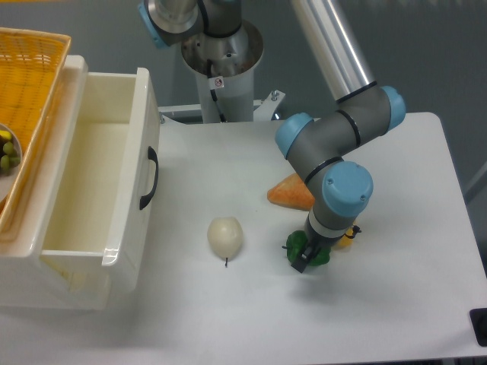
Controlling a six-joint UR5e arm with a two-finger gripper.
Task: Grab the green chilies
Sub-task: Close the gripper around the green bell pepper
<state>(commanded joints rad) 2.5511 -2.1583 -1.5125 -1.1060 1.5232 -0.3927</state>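
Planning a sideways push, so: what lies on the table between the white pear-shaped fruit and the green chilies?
Nothing: in the fixed camera view, bare table separates the white pear-shaped fruit from the green chilies, where the gripper sits.

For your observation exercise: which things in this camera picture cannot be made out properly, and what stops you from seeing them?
- Gripper: the wrist covers most of its fingers, so open or shut is unclear.
- Green chilies: partly hidden under the gripper and wrist.
- Yellow pepper: only a sliver shows behind the wrist.
- Orange basket: cut off by the left edge.
- Small fruits: too small, cut off at the left edge.
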